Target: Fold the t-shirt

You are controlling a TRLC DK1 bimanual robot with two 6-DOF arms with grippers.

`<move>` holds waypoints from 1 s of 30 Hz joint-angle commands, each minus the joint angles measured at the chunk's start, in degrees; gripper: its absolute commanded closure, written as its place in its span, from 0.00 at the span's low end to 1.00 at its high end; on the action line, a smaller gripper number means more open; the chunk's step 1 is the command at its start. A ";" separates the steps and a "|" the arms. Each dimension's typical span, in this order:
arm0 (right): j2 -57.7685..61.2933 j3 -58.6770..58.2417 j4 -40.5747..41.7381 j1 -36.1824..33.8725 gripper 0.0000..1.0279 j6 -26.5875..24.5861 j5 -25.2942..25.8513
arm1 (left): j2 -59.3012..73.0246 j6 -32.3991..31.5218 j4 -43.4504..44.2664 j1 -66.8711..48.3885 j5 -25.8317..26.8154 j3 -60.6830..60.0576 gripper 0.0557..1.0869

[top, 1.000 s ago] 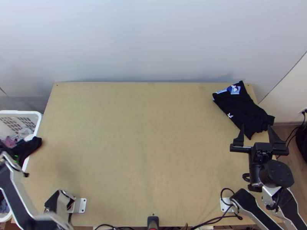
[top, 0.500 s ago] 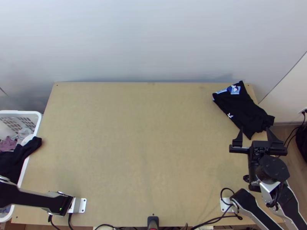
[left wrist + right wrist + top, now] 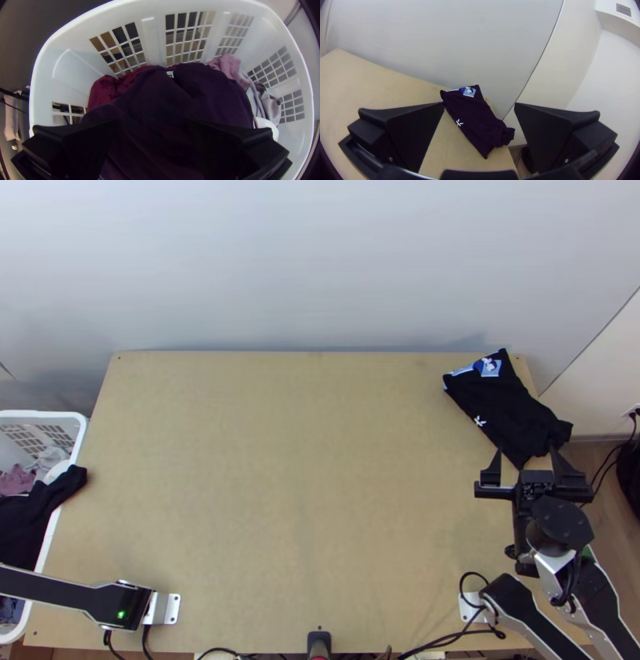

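A black garment with a blue-and-white patch (image 3: 512,412) lies folded into a rough bundle at the table's far right corner. Just on its near side, my right gripper (image 3: 526,466) stands open. In the right wrist view the black garment (image 3: 473,120) appears beyond the open right gripper (image 3: 479,105), with nothing between its fingers. My left gripper (image 3: 155,125) is open over the laundry basket, above a dark garment (image 3: 166,96). Part of a dark cloth (image 3: 56,492) hangs over the basket's rim towards the table in the top view.
The white laundry basket (image 3: 78,444) stands against the table's left edge, with dark red cloth (image 3: 105,88) and pink cloth (image 3: 228,65) inside. Cables (image 3: 448,639) run along the near edge. A pale wall rises behind the table (image 3: 304,460).
The left arm has swung down and outward past the left edge, uncovering more of the basket. My right gripper has shifted slightly left. The folded black garment has stayed put.
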 commanded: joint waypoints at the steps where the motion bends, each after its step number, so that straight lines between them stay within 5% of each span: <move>1: 1.60 0.31 -0.37 -0.19 0.04 0.08 0.01 | 8.50 -0.73 -0.32 0.15 -2.04 6.93 0.05; 3: 2.21 0.31 -0.46 -0.28 0.05 0.79 0.01 | 8.85 -1.70 -0.68 -0.11 -2.04 7.01 0.07; 4: 2.48 0.31 -0.46 -0.28 0.05 0.96 0.10 | 8.94 -1.78 -1.12 -0.20 -1.95 7.01 0.16; 8: 3.27 0.40 -0.37 -0.63 0.05 1.58 0.10 | 8.68 -1.52 -1.56 -0.29 0.42 6.66 0.77; 16: 3.18 0.92 -0.37 -1.69 0.05 1.58 0.01 | 1.91 -2.57 -3.84 -0.02 10.97 1.74 0.96; 24: 4.41 3.47 -0.63 -4.32 0.05 1.58 0.10 | -17.16 -6.71 -11.49 -2.05 26.61 -0.90 0.96; 30: 4.59 5.05 -0.37 -5.03 0.04 1.58 0.10 | -35.27 -4.51 -17.64 -7.67 30.48 -0.19 0.96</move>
